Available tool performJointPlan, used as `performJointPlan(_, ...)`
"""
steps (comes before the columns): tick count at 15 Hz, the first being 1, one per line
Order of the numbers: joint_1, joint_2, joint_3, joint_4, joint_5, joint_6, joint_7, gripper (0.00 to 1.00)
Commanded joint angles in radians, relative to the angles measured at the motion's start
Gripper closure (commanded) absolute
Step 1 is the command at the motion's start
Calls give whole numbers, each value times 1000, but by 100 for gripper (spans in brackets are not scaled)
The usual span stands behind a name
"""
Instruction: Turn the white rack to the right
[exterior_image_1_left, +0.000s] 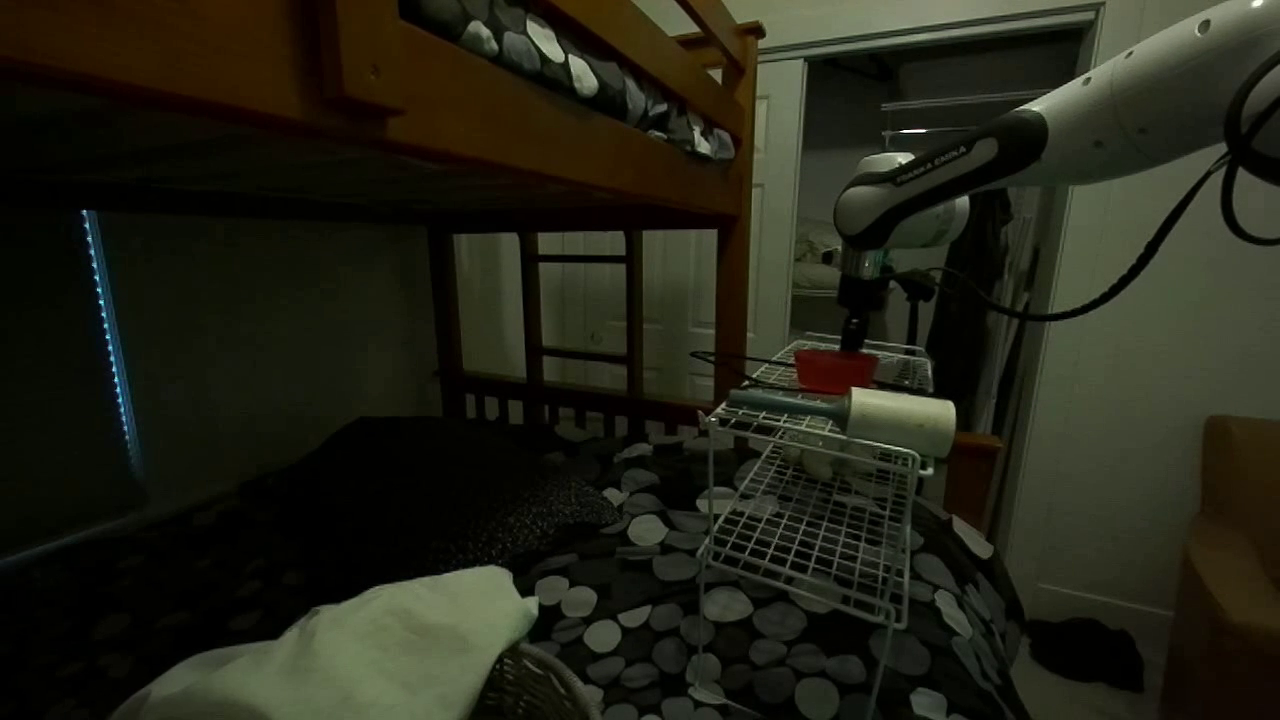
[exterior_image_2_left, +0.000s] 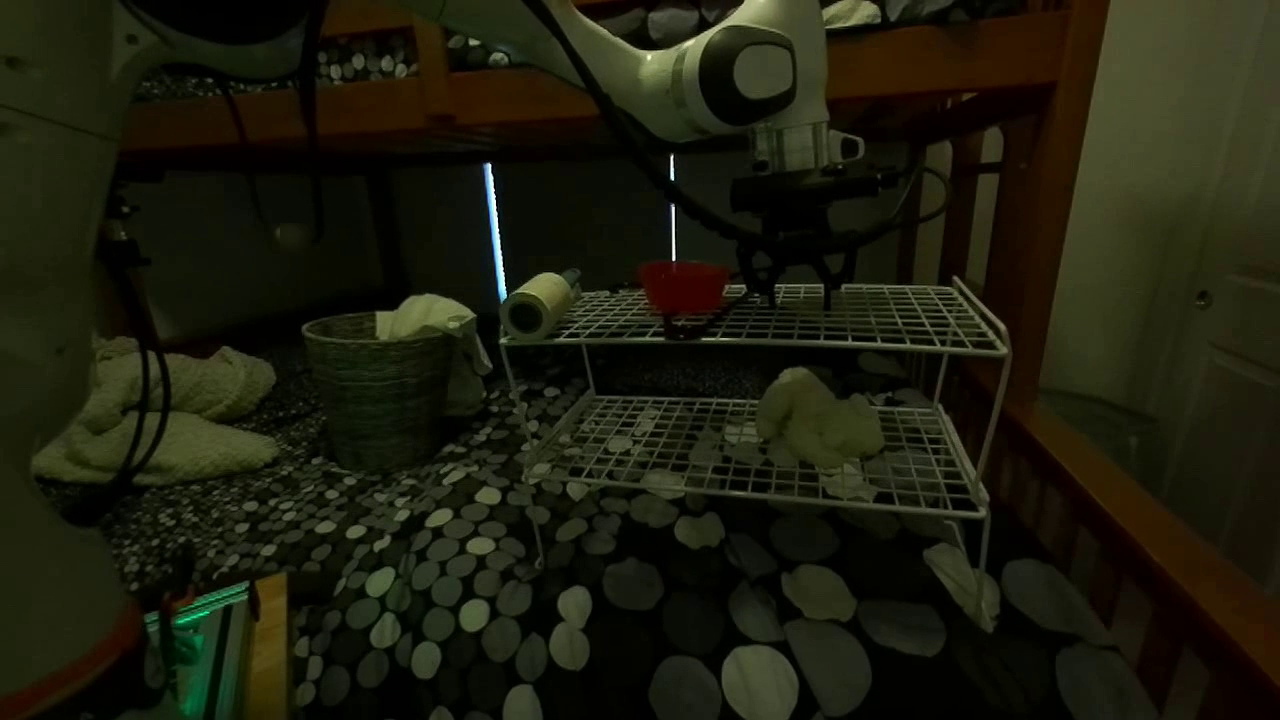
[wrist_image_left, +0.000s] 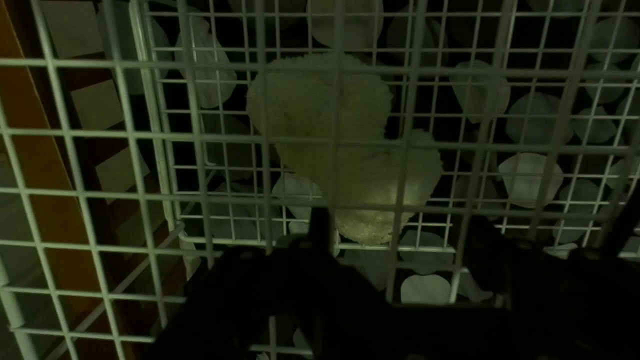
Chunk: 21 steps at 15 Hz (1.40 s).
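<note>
I read "FRANKA EMIKA" on the arm (exterior_image_1_left: 1080, 135) in an exterior view. The rack (exterior_image_2_left: 800, 346) stands upright on the bed (exterior_image_2_left: 480, 600), carrying a roller (exterior_image_2_left: 538, 306) and a bowl (exterior_image_2_left: 685, 288) on its upper level and a fluffy item (exterior_image_2_left: 820, 420) on its lower level. I hold the claw (exterior_image_2_left: 800, 303) pointing down at the upper level, near the bowl, jaws apart; I cannot tell whether they touch it.

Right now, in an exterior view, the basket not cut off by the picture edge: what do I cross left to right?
Cream fleecy cloth → woven basket → white roller → red bowl → gripper → bunk-bed post → door.
</note>
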Motion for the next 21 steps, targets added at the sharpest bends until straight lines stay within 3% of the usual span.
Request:
performJointPlan(1,1,2,4,27,20,-80,74,62)
performJointPlan(6,-34,-11,13,160,117,-306,96,62)
performJointPlan(9,-40,15,2,231,136,-418,184,62)
performJointPlan(12,-24,21,-1,217,147,-385,332,62)
performJointPlan(14,0,10,-7,193,106,-286,402,12)
performJointPlan(17,35,-4,-19,167,46,-170,477,1)
performJointPlan(21,59,-17,-36,138,-92,-163,505,0)
